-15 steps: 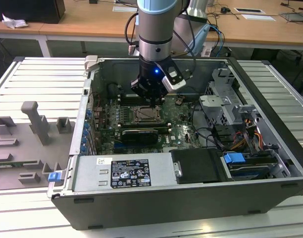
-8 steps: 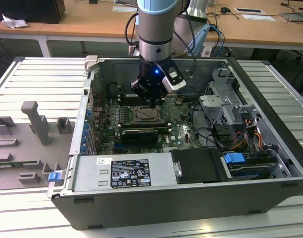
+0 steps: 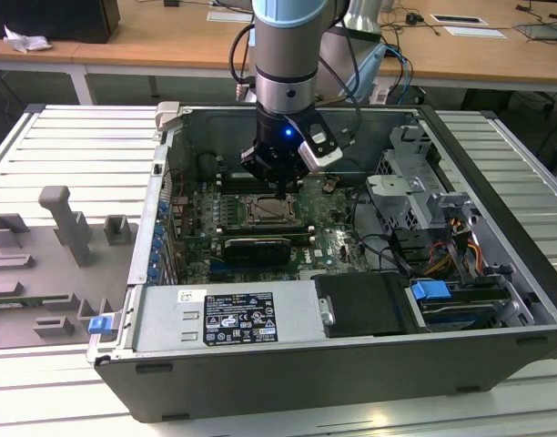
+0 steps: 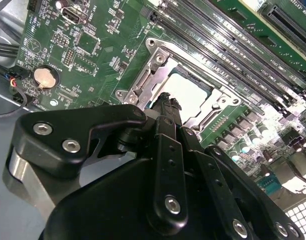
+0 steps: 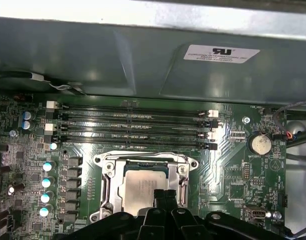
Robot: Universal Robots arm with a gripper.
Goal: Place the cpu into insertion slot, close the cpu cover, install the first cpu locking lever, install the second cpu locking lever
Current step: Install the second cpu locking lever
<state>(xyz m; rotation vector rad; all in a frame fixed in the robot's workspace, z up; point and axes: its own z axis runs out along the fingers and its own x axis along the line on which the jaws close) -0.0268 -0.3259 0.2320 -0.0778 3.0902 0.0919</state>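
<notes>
Cpu and socket sit inside a large open computer case [image 3: 333, 364], which is laid on its side on a slatted metal table [image 3: 69, 137]. The arm [image 3: 288, 55] is lowered straight down into the case from above, its wrist vertical and the gripper [image 3: 280, 187] pointed at the green board [image 3: 333, 241] below it.

In both wrist views the black gripper [image 4: 165, 100] [image 5: 165, 194] is seen with its two fingers drawn together into one narrow tip, and nothing is seen held between them. The tip is poised just above the socket area, over the near edge of the chip; whether it is touching cannot be told.

Directly beneath the fingertips, the insertion slot [image 3: 249, 211] is occupied: the cpu [image 3: 269, 210] [image 4: 190, 92] [image 5: 140, 187] is seated in it, its pale metal top facing up. The cpu cover [image 4: 153, 62] [image 5: 110, 182] is laid flat over the chip, so that the silvery frame is seen around it and the top shows through the cut-out. The locking levers lie flat along the sides of the frame.

Just beyond the socket from the gripper, four long memory slots [image 5: 133, 130] are set in parallel rows. A round coin battery [image 5: 259, 144] [image 4: 43, 77] is mounted well off to one side of the fingers.
</notes>
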